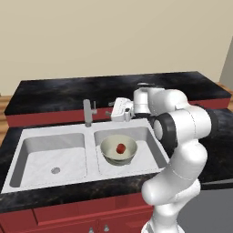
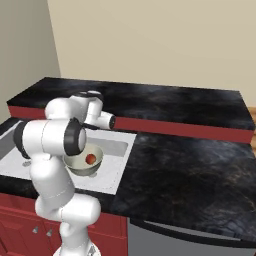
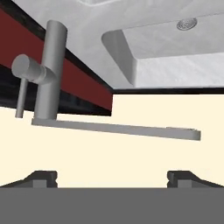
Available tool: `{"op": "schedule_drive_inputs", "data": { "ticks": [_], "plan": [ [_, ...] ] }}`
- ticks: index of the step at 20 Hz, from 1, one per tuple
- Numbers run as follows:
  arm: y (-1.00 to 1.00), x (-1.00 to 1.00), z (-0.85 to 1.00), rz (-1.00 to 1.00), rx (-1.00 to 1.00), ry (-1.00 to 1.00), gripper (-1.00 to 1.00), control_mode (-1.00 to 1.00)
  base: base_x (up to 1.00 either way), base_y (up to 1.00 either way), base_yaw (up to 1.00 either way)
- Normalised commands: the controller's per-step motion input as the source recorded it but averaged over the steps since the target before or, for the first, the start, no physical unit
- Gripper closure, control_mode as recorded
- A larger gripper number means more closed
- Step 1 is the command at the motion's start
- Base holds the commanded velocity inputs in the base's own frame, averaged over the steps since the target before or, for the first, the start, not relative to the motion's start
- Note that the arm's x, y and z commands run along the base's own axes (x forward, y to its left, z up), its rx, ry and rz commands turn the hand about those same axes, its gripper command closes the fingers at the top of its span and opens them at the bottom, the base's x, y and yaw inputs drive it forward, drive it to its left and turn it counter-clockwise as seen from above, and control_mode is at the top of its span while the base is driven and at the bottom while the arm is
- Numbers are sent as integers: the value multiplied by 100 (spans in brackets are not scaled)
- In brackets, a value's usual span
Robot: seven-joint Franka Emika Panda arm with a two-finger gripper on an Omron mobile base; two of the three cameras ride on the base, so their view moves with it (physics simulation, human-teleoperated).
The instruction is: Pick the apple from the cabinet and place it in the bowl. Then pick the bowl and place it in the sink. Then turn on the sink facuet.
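Note:
The pale bowl sits in the right basin of the grey-white sink, and the small red apple lies inside it. The bowl and apple also appear from the right side, beside my arm. The grey sink faucet stands behind the divider between the basins. My gripper hangs open just right of it, level with its upper part and turned toward it. In the hand view the faucet post, its side lever and flat spout lie ahead of my gripper, nothing between the fingertips. The cabinet is in view below the sink.
Black stone counter rings the sink, with a raised black ledge on a red band behind it. Red base cupboards run below the front edge. The left basin has a round drain. A long stretch of counter lies to the right.

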Motion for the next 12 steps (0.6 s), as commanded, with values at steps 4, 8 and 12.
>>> {"op": "schedule_drive_inputs", "data": {
  "ticks": [4,8,12],
  "plan": [
    [21,29,-13,0,0,1,-100,-100,0,0,0],
    [20,36,-6,0,0,1,-100,-100,0,0,0],
    [6,40,-5,0,1,1,-100,-100,0,0,0]
  ]
}}
